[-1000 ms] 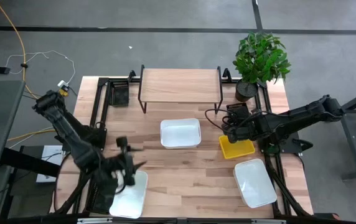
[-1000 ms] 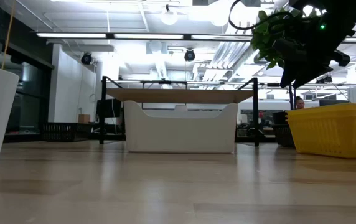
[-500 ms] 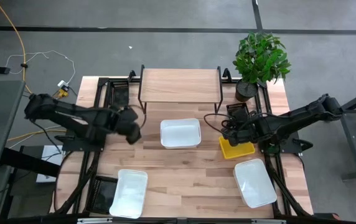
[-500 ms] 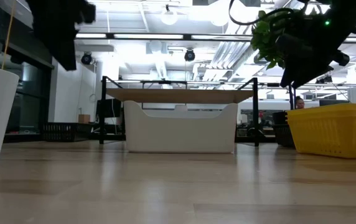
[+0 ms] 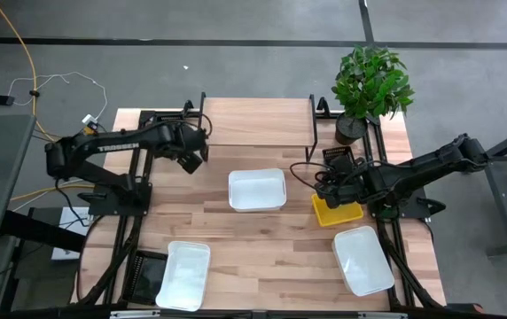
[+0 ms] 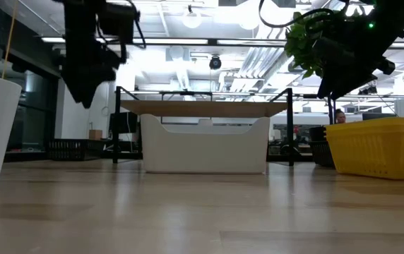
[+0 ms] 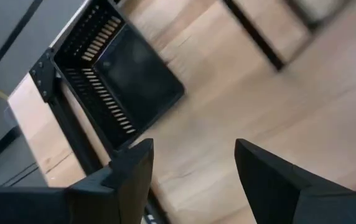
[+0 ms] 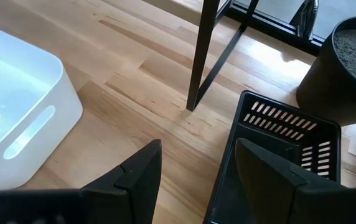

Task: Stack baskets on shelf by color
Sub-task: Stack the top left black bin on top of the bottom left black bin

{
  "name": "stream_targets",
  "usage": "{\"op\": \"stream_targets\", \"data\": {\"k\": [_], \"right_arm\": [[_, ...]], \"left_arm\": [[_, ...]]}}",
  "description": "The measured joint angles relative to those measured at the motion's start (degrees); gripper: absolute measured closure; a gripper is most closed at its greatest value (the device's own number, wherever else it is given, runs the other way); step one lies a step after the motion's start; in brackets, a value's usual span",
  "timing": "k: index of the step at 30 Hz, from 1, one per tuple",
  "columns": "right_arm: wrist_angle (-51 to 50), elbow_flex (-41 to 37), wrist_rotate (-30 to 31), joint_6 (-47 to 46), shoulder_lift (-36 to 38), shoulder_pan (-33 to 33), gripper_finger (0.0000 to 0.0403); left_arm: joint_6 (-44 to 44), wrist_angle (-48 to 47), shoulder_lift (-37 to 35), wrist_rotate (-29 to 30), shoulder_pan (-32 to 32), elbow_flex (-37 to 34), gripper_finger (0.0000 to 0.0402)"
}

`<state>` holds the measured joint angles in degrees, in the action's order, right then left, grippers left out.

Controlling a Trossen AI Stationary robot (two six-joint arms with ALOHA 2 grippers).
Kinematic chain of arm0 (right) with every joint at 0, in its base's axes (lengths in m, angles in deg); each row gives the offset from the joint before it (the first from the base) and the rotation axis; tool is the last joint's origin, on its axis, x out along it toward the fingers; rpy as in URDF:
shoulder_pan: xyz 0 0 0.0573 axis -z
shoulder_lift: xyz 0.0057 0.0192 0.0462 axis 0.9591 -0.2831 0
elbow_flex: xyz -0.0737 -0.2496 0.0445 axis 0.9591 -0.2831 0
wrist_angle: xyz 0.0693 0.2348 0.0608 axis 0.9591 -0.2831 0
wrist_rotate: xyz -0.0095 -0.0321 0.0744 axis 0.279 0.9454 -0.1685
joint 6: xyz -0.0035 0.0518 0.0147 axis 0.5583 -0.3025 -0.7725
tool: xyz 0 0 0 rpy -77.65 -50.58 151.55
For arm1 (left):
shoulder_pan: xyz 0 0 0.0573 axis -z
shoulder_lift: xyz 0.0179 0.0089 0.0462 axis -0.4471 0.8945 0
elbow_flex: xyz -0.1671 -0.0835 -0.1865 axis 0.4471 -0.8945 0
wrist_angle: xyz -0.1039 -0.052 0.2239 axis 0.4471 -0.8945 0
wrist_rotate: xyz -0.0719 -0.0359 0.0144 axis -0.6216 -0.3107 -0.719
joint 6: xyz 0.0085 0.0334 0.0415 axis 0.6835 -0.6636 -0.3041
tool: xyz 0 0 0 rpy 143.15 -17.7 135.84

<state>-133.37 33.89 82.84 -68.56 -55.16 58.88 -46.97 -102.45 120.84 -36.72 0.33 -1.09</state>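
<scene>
The shelf [image 5: 256, 120] stands at the table's far middle. One white basket [image 5: 256, 190] lies in front of it, and two others [image 5: 185, 275] [image 5: 362, 260] lie near the front edge. The yellow basket [image 5: 337, 211] is right of centre. Black baskets sit by the shelf's left leg [image 5: 171, 135], by its right leg [image 5: 340, 159] and near the front left corner [image 5: 147, 266]. My left gripper [image 5: 193, 158] hangs open in the air beside the left black basket [image 7: 119, 74]. My right gripper [image 5: 323, 184] is open above the table beside the right black basket [image 8: 277, 162].
A potted plant [image 5: 370, 84] stands at the far right corner, its pot [image 8: 346, 68] just behind the right black basket. Black frame rails run along both sides of the table. Bare wood [image 5: 271, 257] lies between the two front white baskets.
My left arm has swung from the front left corner, over the white basket there, toward the far edge. It now hangs beside the shelf's left legs, near the left black basket. The baskets have kept their places.
</scene>
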Motion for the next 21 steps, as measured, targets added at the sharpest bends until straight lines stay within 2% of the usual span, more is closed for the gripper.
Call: {"op": "stream_targets", "data": {"k": [5,7,9,14,21], "right_arm": [[-0.03,0.00,0.00,0.21,-0.02,-0.09,0.0210],[0.00,0.00,0.00,0.56,-0.02,-0.11,0.0210],[-0.02,0.00,0.00,0.82,-0.02,-0.11,0.0210],[0.40,-0.02,0.00,1.33,-0.02,-0.11,0.0210],[1.34,-0.02,0.28,1.50,-0.02,-0.11,0.0210]], "left_arm": [[-9.07,7.20,1.01,2.44,-1.21,-5.07,0.0188],[-10.81,11.56,-0.11,5.34,-0.72,-7.72,0.0188],[-13.50,15.40,-1.62,5.24,-0.71,-10.30,0.0188],[-19.05,16.33,-4.52,1.79,-2.08,-15.07,0.0188],[-21.35,17.90,-4.35,3.39,-5.16,-14.90,0.0188]]}}
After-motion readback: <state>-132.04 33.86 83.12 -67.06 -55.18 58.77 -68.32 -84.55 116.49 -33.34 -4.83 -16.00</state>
